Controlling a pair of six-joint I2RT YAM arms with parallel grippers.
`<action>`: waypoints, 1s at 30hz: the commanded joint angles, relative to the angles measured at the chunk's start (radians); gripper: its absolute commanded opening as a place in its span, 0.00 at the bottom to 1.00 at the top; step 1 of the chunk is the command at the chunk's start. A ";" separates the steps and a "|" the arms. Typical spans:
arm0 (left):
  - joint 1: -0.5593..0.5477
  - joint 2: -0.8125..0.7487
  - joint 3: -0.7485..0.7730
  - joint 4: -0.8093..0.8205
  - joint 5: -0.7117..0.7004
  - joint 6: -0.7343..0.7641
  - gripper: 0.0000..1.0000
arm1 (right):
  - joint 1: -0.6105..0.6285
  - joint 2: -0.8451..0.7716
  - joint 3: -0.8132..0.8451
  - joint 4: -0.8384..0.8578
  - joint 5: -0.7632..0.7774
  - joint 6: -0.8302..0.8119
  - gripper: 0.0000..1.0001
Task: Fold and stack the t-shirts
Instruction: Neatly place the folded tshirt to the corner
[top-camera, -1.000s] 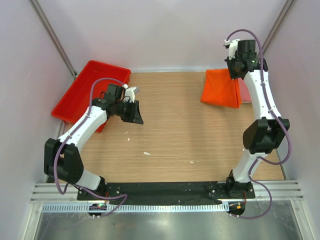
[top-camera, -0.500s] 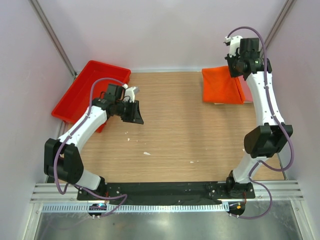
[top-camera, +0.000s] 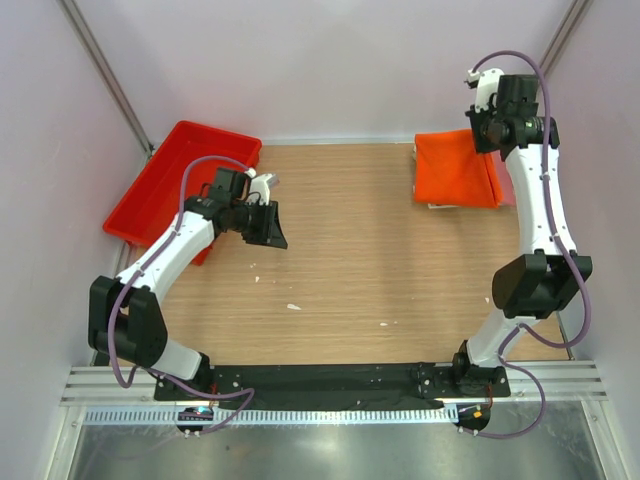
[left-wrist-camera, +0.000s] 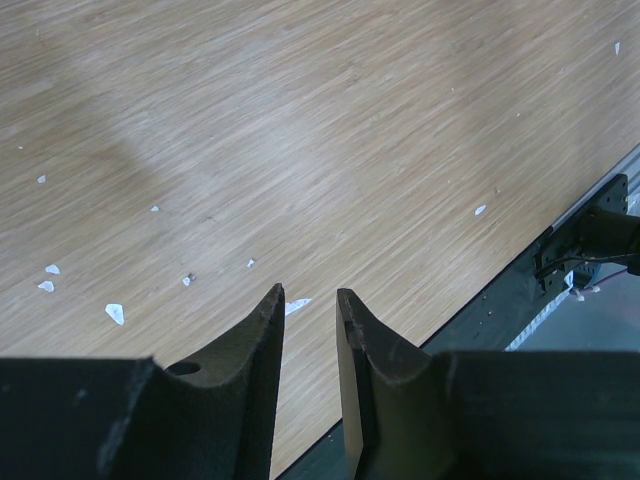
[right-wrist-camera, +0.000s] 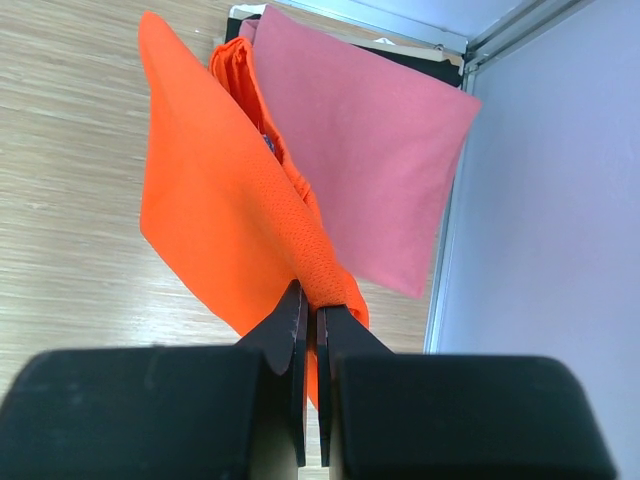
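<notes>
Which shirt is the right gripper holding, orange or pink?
The orange shirt: its bunched edge is pinched in the right gripper, whose jaws are shut on it. The pink shirt lies flat beyond it, not gripped.

Wooden desk (top-camera: 350, 250) boxed in by pale lilac walls (top-camera: 330, 60).
Metal posts (top-camera: 106, 75) stand at both back corners; white flecks (left-wrist-camera: 115, 313) dot the wood.

Orange shirt (top-camera: 455, 170) farther right

Four t-shirts (right-wrist-camera: 215, 215), one red tray (top-camera: 150, 192), two arms (top-camera: 176, 244)
</notes>
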 joint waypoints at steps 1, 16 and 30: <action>0.007 0.000 0.000 0.023 0.031 0.003 0.29 | -0.014 -0.031 0.047 0.048 -0.007 -0.014 0.01; 0.007 0.018 0.003 0.012 0.019 0.014 0.28 | -0.144 0.260 0.244 0.105 -0.055 0.022 0.01; 0.005 0.026 0.005 0.012 0.022 0.014 0.28 | -0.229 0.535 0.413 0.259 -0.105 0.069 0.01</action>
